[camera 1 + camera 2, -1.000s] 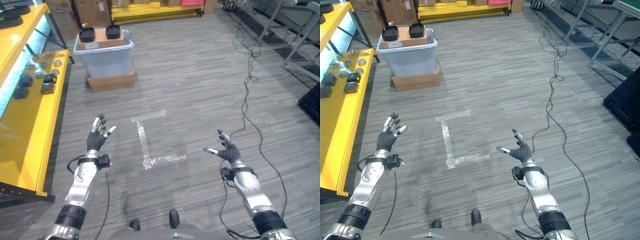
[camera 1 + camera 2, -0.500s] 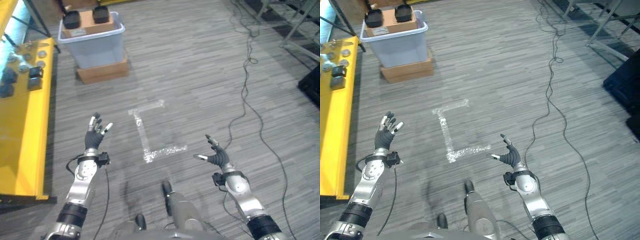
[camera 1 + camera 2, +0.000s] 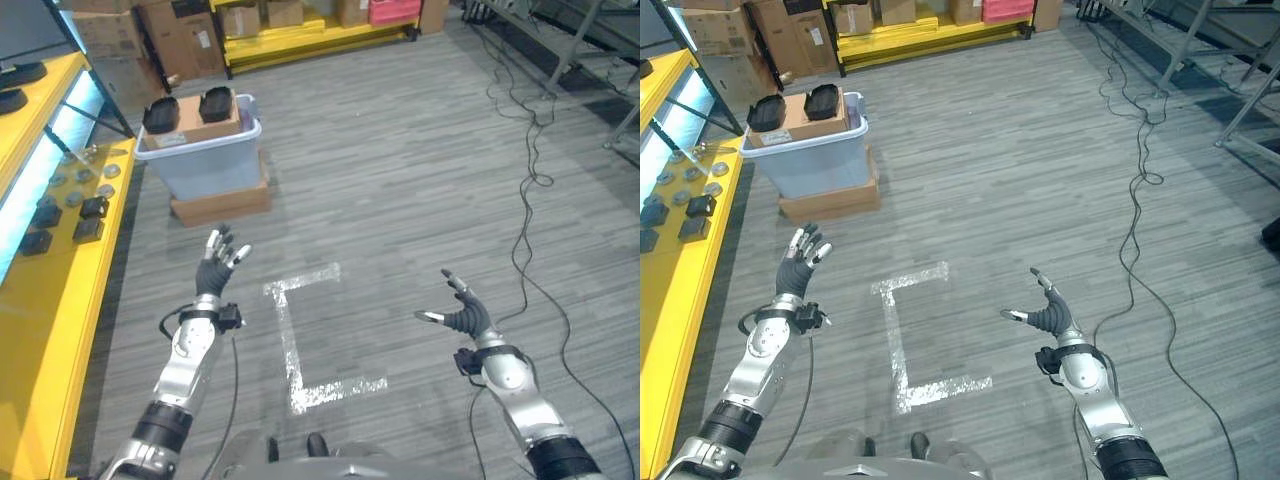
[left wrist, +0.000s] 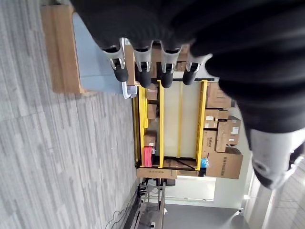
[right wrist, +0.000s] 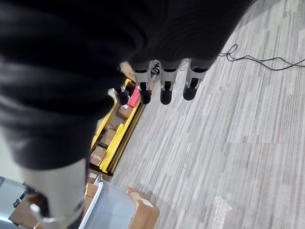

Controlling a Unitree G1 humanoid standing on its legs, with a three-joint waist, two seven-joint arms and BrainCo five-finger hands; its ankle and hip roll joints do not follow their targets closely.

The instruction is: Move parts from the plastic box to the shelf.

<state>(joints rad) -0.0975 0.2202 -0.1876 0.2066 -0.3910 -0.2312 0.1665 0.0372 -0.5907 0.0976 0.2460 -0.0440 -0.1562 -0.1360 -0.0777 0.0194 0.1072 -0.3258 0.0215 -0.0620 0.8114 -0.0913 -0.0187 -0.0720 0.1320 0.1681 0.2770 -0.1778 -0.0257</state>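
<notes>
Plastic box (image 3: 205,160): upper left, well beyond left hand (image 3: 217,268); right hand (image 3: 462,315) lower right. Both hands spread, empty. Box interior hidden.

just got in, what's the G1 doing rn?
Nothing held yet. Left robot hand and right robot hand are both open and raised over the floor. The plastic box, sitting on a cardboard box, is ahead with two black parts on top. The yellow shelf is to its left.
</notes>
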